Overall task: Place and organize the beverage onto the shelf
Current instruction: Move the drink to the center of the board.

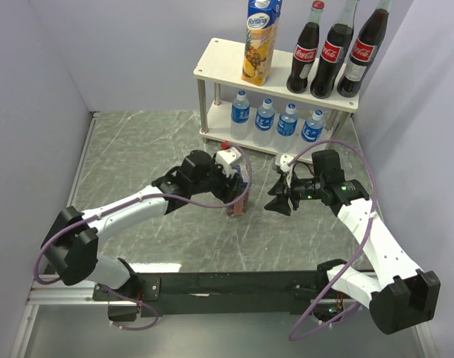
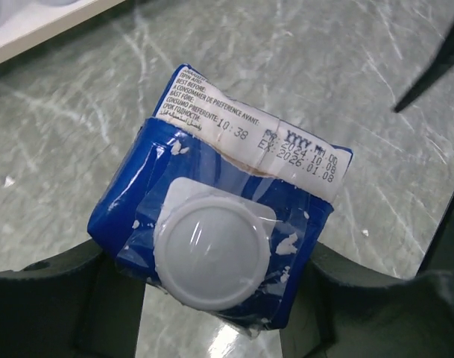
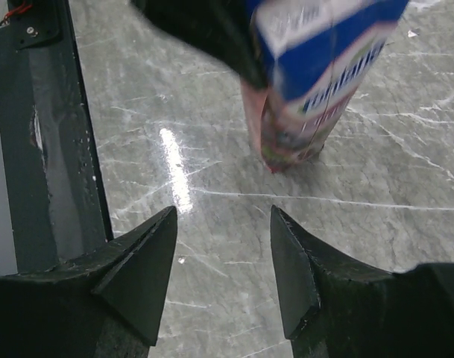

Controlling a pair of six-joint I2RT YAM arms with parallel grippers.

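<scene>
My left gripper [image 1: 234,186] is opening around the top of the grape juice carton [image 1: 238,201], which stands on the marble table in front of the shelf [image 1: 219,63]. In the left wrist view its blue top and white cap [image 2: 212,250] sit between my left gripper [image 2: 212,298] fingers. My right gripper [image 1: 280,200] is just right of it, open and empty [image 3: 223,224], with the carton [image 3: 316,89] ahead. The top tier holds the pineapple carton [image 1: 260,41] and three Coca-Cola bottles [image 1: 332,52]. Several water bottles [image 1: 275,123] line the lower tier.
Pale walls close in the left [image 1: 33,112], back and right sides. A dark rail [image 1: 234,285] with the arm bases runs along the near edge. The shelf's lower board [image 2: 33,30] lies just beyond the carton. Bare marble [image 1: 137,156] lies left of the shelf.
</scene>
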